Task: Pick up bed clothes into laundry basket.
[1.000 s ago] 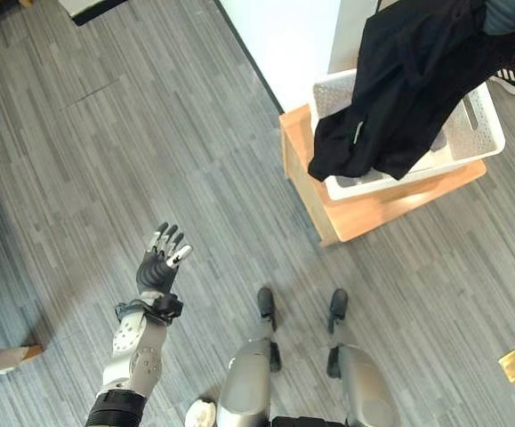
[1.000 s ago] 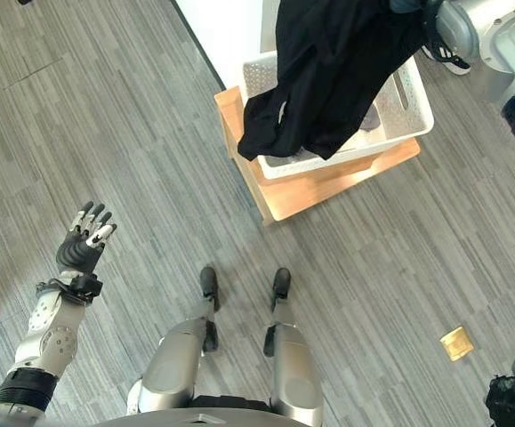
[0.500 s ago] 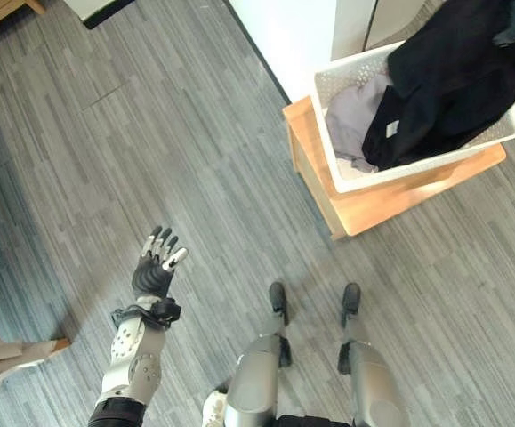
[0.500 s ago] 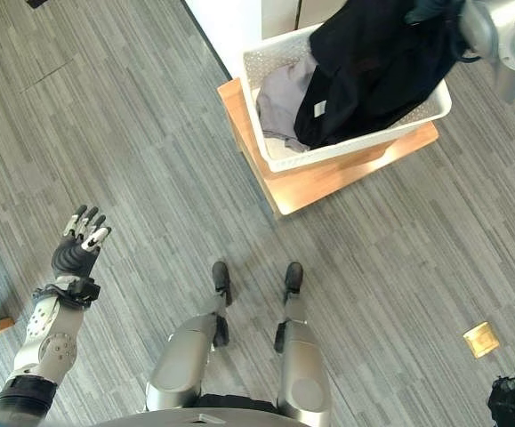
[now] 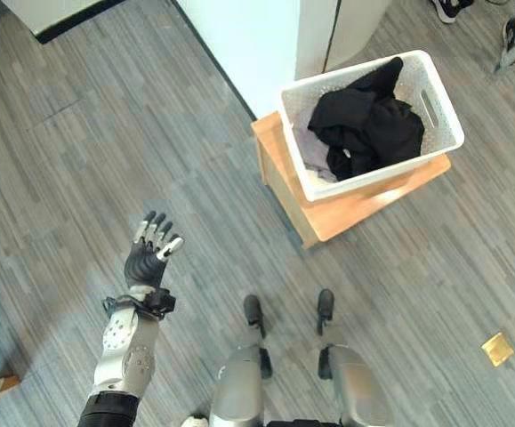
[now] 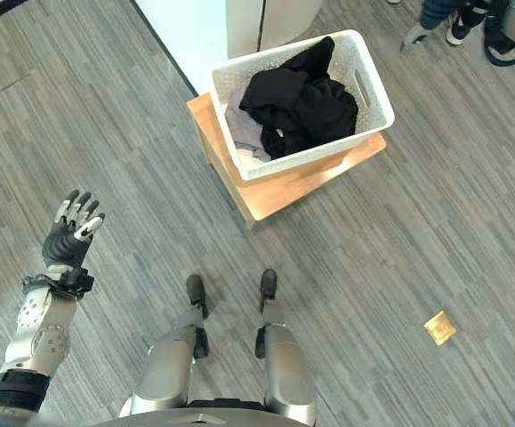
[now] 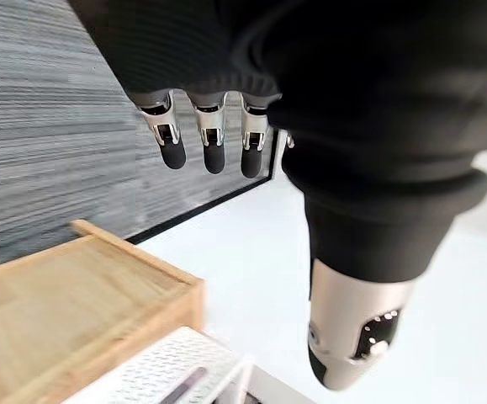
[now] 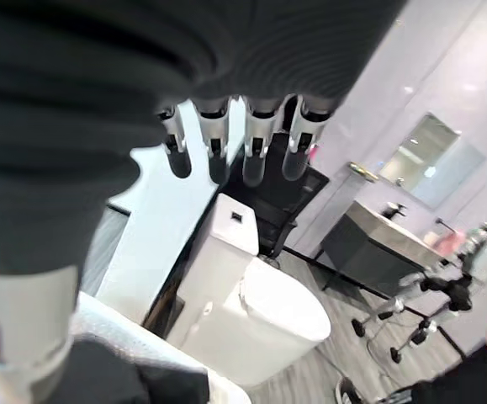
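bright even light, soft shadows

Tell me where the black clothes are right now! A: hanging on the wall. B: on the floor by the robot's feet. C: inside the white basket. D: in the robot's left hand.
C: the black clothes lie bunched inside the white basket, which sits on a wooden stand.

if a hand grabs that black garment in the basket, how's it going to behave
Probably floppy: the black garment lies crumpled in folds inside the white laundry basket. Likely light, since it heaps loosely over the grey cloth. A sleeve drapes toward the rim, so it may trail or snag.
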{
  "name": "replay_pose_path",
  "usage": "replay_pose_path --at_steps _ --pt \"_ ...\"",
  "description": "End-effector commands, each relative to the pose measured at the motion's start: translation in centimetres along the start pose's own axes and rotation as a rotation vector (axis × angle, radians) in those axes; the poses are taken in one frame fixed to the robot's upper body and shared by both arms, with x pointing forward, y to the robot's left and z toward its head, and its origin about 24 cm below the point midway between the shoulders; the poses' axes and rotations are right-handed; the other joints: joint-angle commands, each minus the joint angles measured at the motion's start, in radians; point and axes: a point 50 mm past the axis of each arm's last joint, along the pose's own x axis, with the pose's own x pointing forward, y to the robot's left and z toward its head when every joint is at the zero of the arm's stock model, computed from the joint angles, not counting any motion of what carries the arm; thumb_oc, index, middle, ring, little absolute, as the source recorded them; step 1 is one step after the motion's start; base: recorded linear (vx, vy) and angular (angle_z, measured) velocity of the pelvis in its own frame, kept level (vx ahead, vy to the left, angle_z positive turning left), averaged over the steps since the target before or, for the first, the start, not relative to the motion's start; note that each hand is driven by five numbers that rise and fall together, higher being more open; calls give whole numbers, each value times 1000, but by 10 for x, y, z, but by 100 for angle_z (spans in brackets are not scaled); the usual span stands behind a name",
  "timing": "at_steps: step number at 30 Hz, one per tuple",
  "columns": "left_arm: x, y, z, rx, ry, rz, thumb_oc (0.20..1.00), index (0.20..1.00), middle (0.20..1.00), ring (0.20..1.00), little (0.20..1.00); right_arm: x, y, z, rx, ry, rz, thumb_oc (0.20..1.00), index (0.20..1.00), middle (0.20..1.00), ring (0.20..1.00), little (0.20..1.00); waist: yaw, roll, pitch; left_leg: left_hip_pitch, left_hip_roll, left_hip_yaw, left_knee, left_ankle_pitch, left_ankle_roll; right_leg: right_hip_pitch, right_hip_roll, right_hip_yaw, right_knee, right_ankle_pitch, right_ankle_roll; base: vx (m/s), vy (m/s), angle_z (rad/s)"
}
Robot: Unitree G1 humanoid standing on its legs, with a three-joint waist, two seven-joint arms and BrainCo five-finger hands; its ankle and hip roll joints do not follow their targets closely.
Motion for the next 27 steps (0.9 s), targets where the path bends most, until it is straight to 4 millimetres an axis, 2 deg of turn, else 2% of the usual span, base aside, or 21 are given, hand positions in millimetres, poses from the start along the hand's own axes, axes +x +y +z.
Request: replay_pose_path --at_steps 1,2,3,4,5,6,7,8,9,11,12,13,14,15,16,17,22,27 --pt "-9 -5 10 -28 -123 31 1000 1000 1000 1000 1000 -18 -2 -12 357 67 -266 1000 1000 1000 1000 1000 -77 73 -55 43 43 -15 4 -44 -83 70 -56 15 103 -162 64 -14 -9 11" --pt "-8 -1 19 26 -142 36 1000 1000 1000 1000 1000 -44 35 -10 641 134 -370 1000 1000 1000 1000 1000 -81 33 -75 37 48 -15 4 -25 -76 62 -49 13 113 -148 58 -1 -14 17" --pt "-8 -1 20 38 -138 26 1000 1000 1000 1000 1000 -50 40 -11 647 149 -367 1000 1000 1000 1000 1000 -70 22 -79 46 44 -17 4 -41 -78 72 -54 12 110 -162 62 16 -6 36" --pt "-6 -4 20 45 -136 21 1000 1000 1000 1000 1000 -75 67 -6 813 205 -401 1000 1000 1000 1000 1000 -61 15 -87 64 40 -16 4 -48 -74 89 -55 15 115 -172 63 90 16 -2" --pt "-6 -9 18 38 -137 20 1000 1000 1000 1000 1000 -95 94 -1 1028 289 -487 1000 1000 1000 1000 1000 -64 21 -96 81 37 -14 4 -56 -69 102 -54 19 120 -180 63 34 3 -22" --pt "-4 -17 17 29 -145 14 1000 1000 1000 1000 1000 -115 127 15 1273 359 -533 1000 1000 1000 1000 1000 -68 32 -106 97 35 -13 4 -59 -66 113 -53 22 128 -189 61 26 -3 -67" --pt "-3 -20 16 28 -147 18 1000 1000 1000 1000 1000 -128 149 31 1432 400 -527 1000 1000 1000 1000 1000 -79 39 -117 112 33 -11 4 -66 -65 125 -53 25 133 -200 60 30 -2 -33" --pt "-6 -25 12 64 -135 9 1000 1000 1000 1000 1000 -153 184 68 1718 513 -551 1000 1000 1000 1000 1000 -93 50 -137 143 30 -6 4 -74 -61 145 -50 28 140 -214 55 6 -15 -27" --pt "-6 -28 15 106 -150 6 1000 1000 1000 1000 1000 -171 199 88 1825 571 -518 1000 1000 1000 1000 1000 -101 54 -150 156 32 0 4 -70 -59 152 -47 33 147 -217 51 -1 -12 -27" --pt "-8 -31 8 84 -132 5 1000 1000 1000 1000 1000 -192 220 107 1905 718 -499 1000 1000 1000 1000 1000 -120 64 -174 186 32 11 4 -77 -55 162 -42 45 159 -227 49 -9 -14 -33" --pt "-10 -38 -5 24 -95 16 1000 1000 1000 1000 1000 -199 235 134 2017 828 -505 1000 1000 1000 1000 1000 -138 75 -192 216 33 31 4 -81 -52 172 -36 60 166 -232 47 -11 -15 -23" --pt "-10 -38 -5 25 -94 17 1000 1000 1000 1000 1000 -200 235 134 2018 829 -504 1000 1000 1000 1000 1000 -136 74 -192 218 33 32 4 -82 -52 173 -36 62 167 -232 47 -8 -20 -26" --pt "-11 -45 -18 8 -49 21 1000 1000 1000 1000 1000 -206 245 152 2094 927 -518 1000 1000 1000 1000 1000 -153 84 -208 244 32 47 4 -87 -49 182 -31 75 173 -237 46 0 -10 -39" --pt "-11 -45 -18 8 -48 21 1000 1000 1000 1000 1000 -207 245 152 2094 928 -518 1000 1000 1000 1000 1000 -151 84 -208 245 32 49 4 -88 -50 182 -30 77 172 -237 46 -7 -19 -49" --pt "-13 -47 -23 24 -29 15 1000 1000 1000 1000 1000 -205 248 163 2138 960 -528 1000 1000 1000 1000 1000 -154 88 -215 258 33 61 4 -90 -49 185 -27 86 175 -237 46 -28 -22 -50" --pt "-14 -55 -35 49 15 -16 1000 1000 1000 1000 1000 -198 254 179 2198 951 -432 1000 1000 1000 1000 1000 -164 97 -227 278 33 77 4 -91 -49 187 -23 96 183 -237 49 -28 -21 -52" --pt "-15 -70 -51 -48 67 -35 1000 1000 1000 1000 1000 -190 253 189 2227 902 -365 1000 1000 1000 1000 1000 -170 104 -244 311 37 117 4 -94 -49 200 -16 114 174 -227 52 -26 -26 -23" --pt "-12 -78 -51 8 65 -73 1000 1000 1000 1000 1000 -189 252 192 2296 903 -400 1000 1000 1000 1000 1000 -175 107 -264 319 46 111 4 -92 -54 214 -15 103 185 -237 47 -5 -58 -8"
